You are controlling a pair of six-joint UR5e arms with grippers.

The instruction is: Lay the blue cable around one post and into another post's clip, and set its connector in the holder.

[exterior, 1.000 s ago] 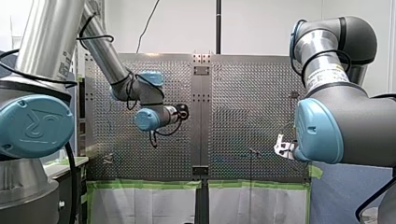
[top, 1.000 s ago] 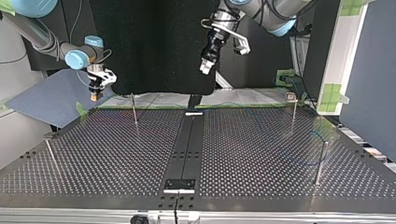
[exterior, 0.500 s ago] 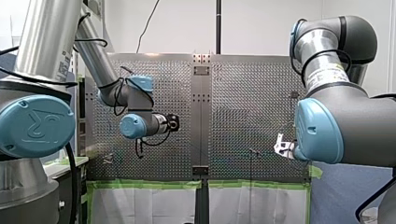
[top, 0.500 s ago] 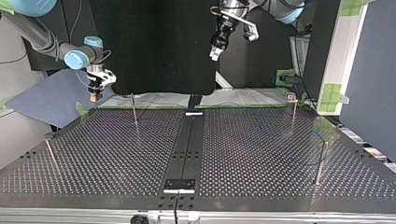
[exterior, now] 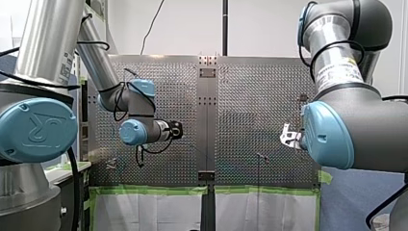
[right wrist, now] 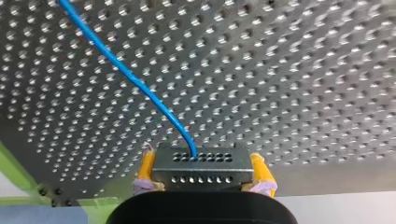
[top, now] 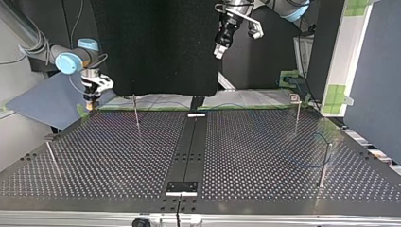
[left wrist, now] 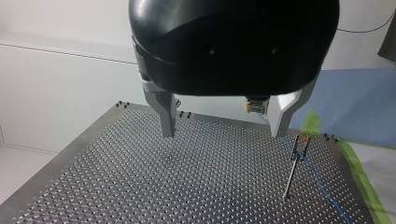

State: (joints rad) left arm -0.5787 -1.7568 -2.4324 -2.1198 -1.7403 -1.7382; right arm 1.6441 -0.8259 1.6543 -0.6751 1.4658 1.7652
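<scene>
Right wrist view: my right gripper (right wrist: 203, 169) pinches the dark connector (right wrist: 201, 161) between its yellow pads.
The blue cable (right wrist: 126, 74) comes out of the connector and runs off over the table (right wrist: 289, 70). In the left wrist view, my left gripper (left wrist: 224, 128) hangs above the table, fingers spread wide with nothing in them. A thin post (left wrist: 291, 170) stands on the table, with the cable close by it.
</scene>
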